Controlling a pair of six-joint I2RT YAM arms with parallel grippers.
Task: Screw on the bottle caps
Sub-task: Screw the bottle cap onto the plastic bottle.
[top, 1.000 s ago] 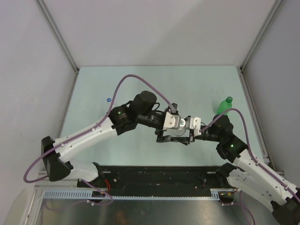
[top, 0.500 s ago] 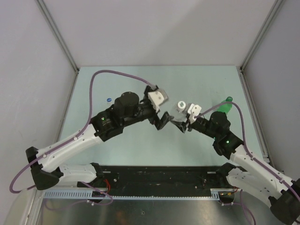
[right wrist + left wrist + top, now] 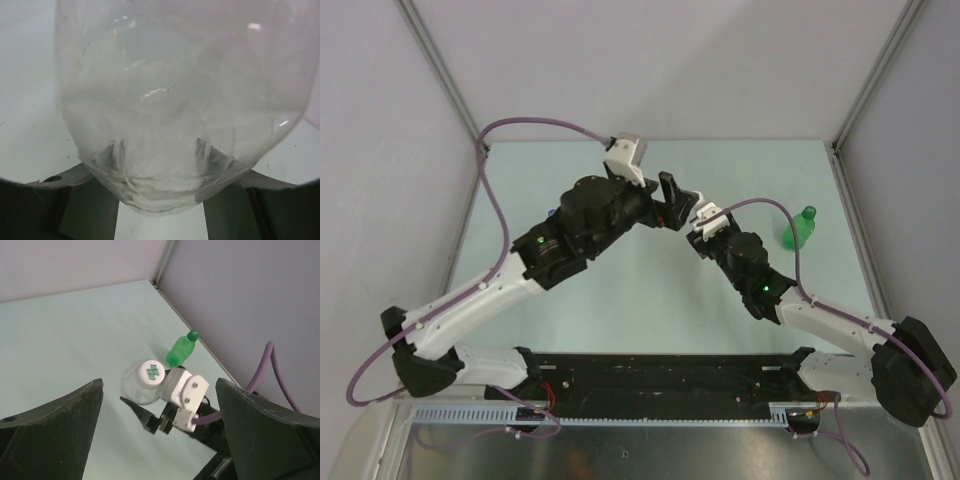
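Ok so here's where it stands. The right gripper (image 3: 705,230) is clamped on the clear bottle (image 3: 136,390), fingers either side of the lower body, holding it upright around the middle of the table (image 3: 60,330). The base hangs well clear of the surface. The white cap (image 3: 151,371) with a green mark sits on top of the neck. It looks seated, but there's no way to tell how tight.

The left gripper (image 3: 672,198) is wide open with nothing in it, just beside the bottle on its far-left side and looking down at the cap.

The green bottle (image 3: 181,349) stands on its own over to the right, well apart from both arms, with its green cap (image 3: 194,333) on top. I only see those two bottles.

Handling-wise, my guess is the clear bottle is empty thin plastic: super light, walls that squash if you pinch hard, and pretty slick. A hold low on the body like the one it has seems sensible, since it leaves the neck free, but too much squeeze will dent it and it could spin in the fingers once the cap gets torque. The cap is tiny and stiff, so I'd take it straight across its rim from above. Come in off-centre and it probably just skids out.
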